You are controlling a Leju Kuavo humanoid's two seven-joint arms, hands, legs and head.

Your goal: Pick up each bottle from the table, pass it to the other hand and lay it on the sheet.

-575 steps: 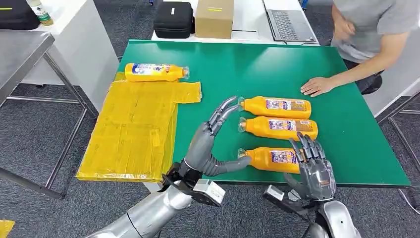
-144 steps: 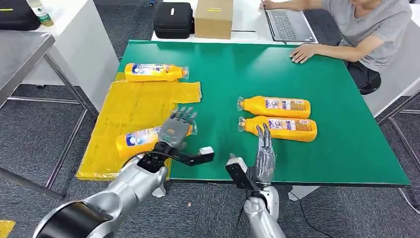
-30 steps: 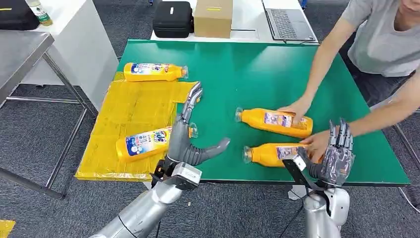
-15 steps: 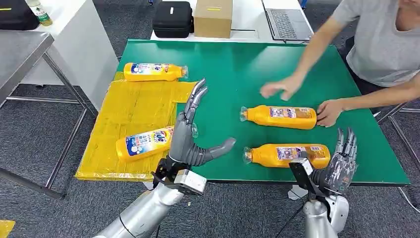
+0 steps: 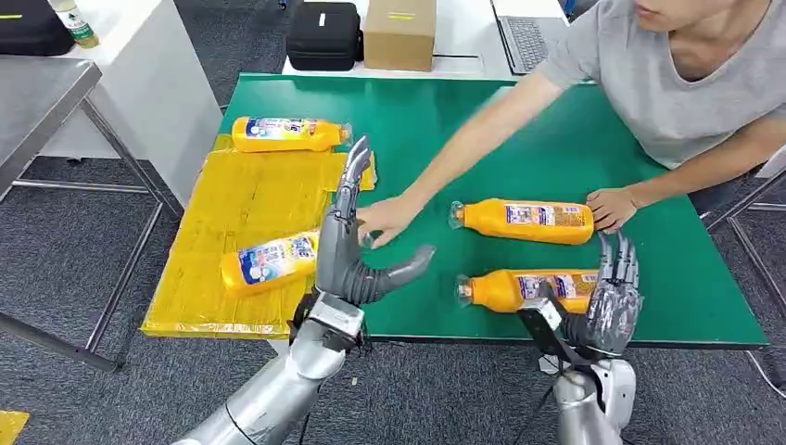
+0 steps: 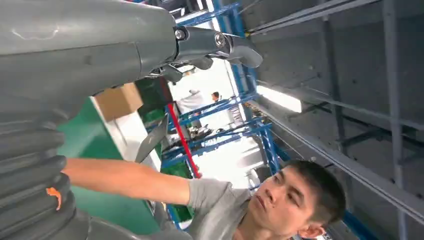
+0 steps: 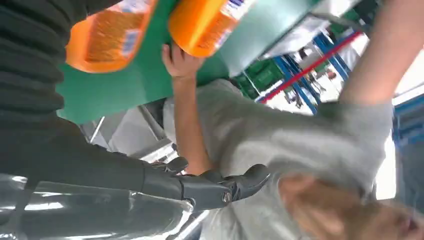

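Two orange bottles lie on the green table (image 5: 463,120) at the right: one (image 5: 526,221) farther back, one (image 5: 524,288) near the front edge. Two more lie at the yellow sheet (image 5: 241,218): one (image 5: 287,134) at its far edge, one (image 5: 269,260) on its near part. My left hand (image 5: 352,246) stands upright and open beside that near bottle, thumb stuck out to the right, holding nothing. My right hand (image 5: 607,297) is raised open at the front edge, just right of the near bottle's base (image 7: 107,37), fingers (image 7: 220,187) spread.
A person in a grey shirt (image 5: 686,74) leans over the table; one hand (image 5: 389,220) reaches to the cap of the bottle on the sheet, the other (image 5: 612,206) rests by the far bottle's base. A box (image 5: 400,32), black case (image 5: 324,35) and laptop (image 5: 528,42) stand behind.
The person's arm has swung left across the table to the bottle on the sheet. My right hand has shifted slightly left, nearer the front bottle. My left hand has stayed upright.
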